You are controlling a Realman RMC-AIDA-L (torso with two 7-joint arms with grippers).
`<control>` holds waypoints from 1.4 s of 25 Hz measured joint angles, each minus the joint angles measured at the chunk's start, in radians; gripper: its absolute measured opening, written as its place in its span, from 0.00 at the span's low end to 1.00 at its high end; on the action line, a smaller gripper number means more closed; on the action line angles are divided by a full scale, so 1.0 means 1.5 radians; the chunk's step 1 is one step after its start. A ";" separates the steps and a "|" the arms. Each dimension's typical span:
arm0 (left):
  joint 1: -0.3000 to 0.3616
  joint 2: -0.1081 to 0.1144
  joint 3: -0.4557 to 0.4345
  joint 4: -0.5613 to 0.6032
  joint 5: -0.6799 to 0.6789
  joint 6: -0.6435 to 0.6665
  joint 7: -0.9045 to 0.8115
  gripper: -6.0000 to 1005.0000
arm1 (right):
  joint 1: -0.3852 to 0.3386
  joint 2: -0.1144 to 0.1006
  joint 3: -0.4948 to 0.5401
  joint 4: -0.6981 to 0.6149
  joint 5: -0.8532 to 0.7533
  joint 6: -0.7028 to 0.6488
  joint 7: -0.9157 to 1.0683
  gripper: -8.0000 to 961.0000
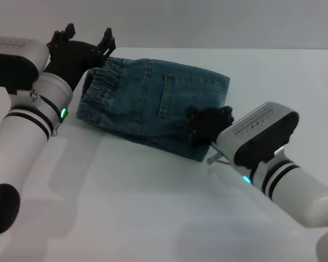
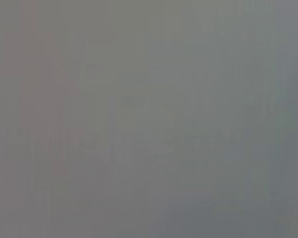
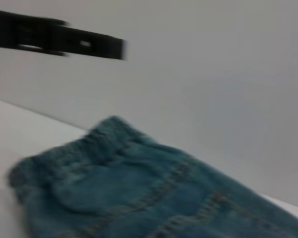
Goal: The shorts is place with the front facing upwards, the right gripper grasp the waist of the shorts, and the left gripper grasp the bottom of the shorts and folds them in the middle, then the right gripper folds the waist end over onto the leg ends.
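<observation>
The shorts (image 1: 153, 101) lie folded into a compact blue denim packet on the white table, back pocket stitching facing up. The ruffled waist (image 1: 101, 82) is at the packet's left end and also shows in the right wrist view (image 3: 64, 153). The bottom of the shorts, the leg ends, is hidden in the fold. My left gripper (image 1: 85, 41) hovers open just beyond the waist, holding nothing. My right gripper (image 1: 209, 123) is moving at the packet's right folded edge. The left wrist view is a blank grey.
The white table (image 1: 153, 207) stretches in front of the shorts, under both arms. A pale wall (image 1: 208, 22) rises behind the table's far edge. A black bar (image 3: 54, 39) crosses the right wrist view above the shorts.
</observation>
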 joint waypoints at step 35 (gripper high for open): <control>-0.013 -0.001 0.004 0.055 -0.001 0.017 -0.017 0.84 | -0.038 -0.003 0.029 0.027 0.027 0.162 -0.041 0.01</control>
